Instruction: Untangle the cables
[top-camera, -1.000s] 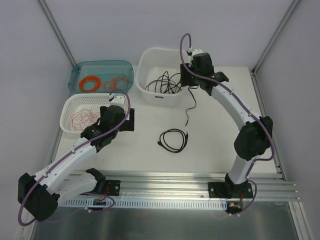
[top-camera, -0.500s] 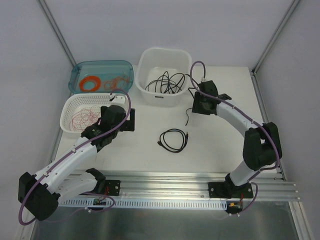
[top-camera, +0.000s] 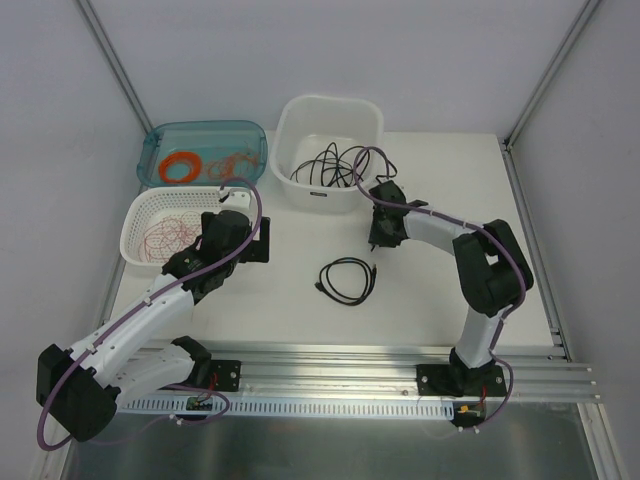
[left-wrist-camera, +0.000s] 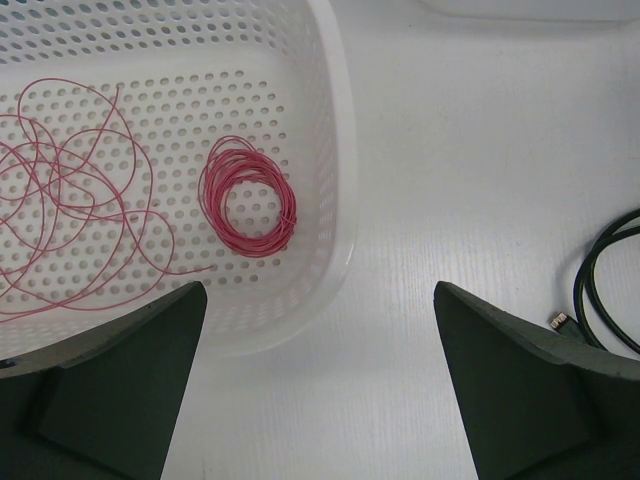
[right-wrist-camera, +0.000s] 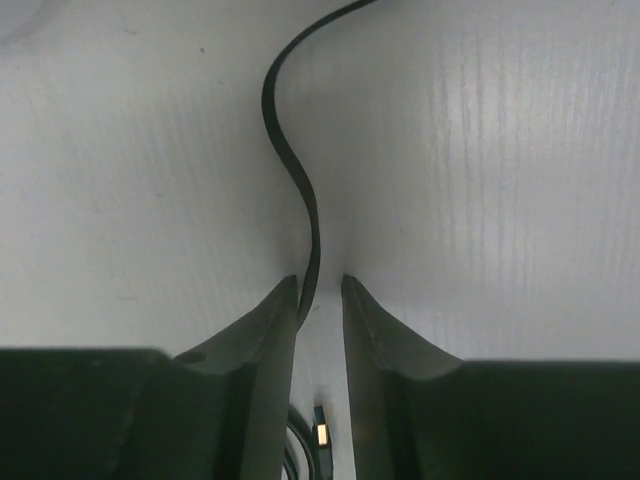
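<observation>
Black cables (top-camera: 335, 165) lie in loose tangled loops in the white tub (top-camera: 290, 115). My right gripper (top-camera: 376, 240) is down at the table just in front of the tub. In the right wrist view its jaws (right-wrist-camera: 320, 280) stand a narrow gap apart, wider than the cable. One thin black cable (right-wrist-camera: 290, 160) runs in between them along the left finger (right-wrist-camera: 265, 330) and curves away across the table. My left gripper (top-camera: 255, 240) is wide open and empty (left-wrist-camera: 320, 290), over the right edge of the white basket (left-wrist-camera: 335, 150).
A coiled black cable (top-camera: 347, 278) lies on the table centre, its edge in the left wrist view (left-wrist-camera: 600, 290). The perforated basket (top-camera: 140, 215) holds loose red wire (left-wrist-camera: 60, 200) and a neat red ring (left-wrist-camera: 248, 197). A teal bin (top-camera: 200, 135) holds orange wire.
My right gripper has come down from above the tub's right side to the table in front of it, closing on the black cable. The left arm has not moved.
</observation>
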